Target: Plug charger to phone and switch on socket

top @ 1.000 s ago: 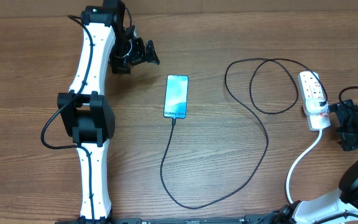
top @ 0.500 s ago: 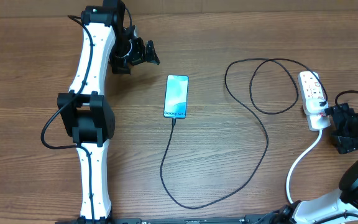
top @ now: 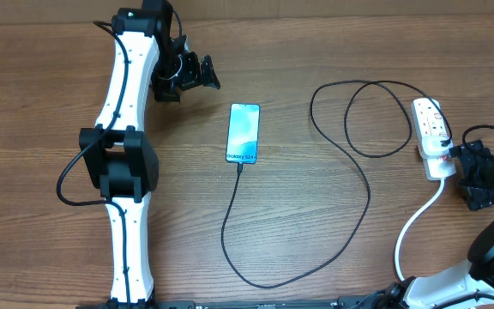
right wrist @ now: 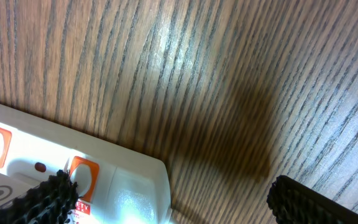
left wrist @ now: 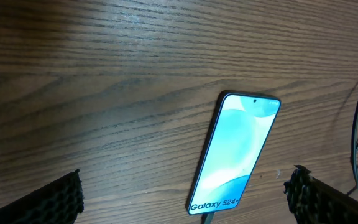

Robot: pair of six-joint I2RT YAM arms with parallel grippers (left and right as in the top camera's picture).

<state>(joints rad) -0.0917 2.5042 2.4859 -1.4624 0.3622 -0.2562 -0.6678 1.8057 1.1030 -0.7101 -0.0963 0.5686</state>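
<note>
- Dead centre on the table (top: 24, 103) I count one phone (top: 243, 132). It lies flat with its cyan screen up, its long axis runs 12 to 6 o'clock, and the "Galaxy S24" text is at the 6 o'clock end.
- I see one charger (top: 368, 193), a thin black cable that meets the phone's 6 o'clock edge. It drops away, swings through one wide bend at the phone's 5 o'clock, then climbs towards 2 o'clock. It curls into one loop at 9 o'clock of the socket.
- One socket (top: 433, 137) lies near the table's 3 o'clock edge, well apart from the phone. One thick white cord (top: 418, 219) leaves its 6 o'clock end and heads towards 7 o'clock.
- My right wrist camera shows two orange-red switch marks (right wrist: 82, 174) on the strip; overhead they are too small for me to count.
- There are two grippers, and neither holds anything.
- The left gripper (top: 200, 73) hangs at 10 o'clock of the phone, clear of it. Its pads (left wrist: 55, 199) are spread wide, one in each lower corner of my left wrist view, with the phone showing between them.
- The right gripper (top: 468, 176) sits at 4 o'clock of the socket, just beside its end, and is also spread wide.
- One fingertip (right wrist: 45, 199) overlaps the strip next to the nearer switch mark. I cannot tell whether it touches.
</note>
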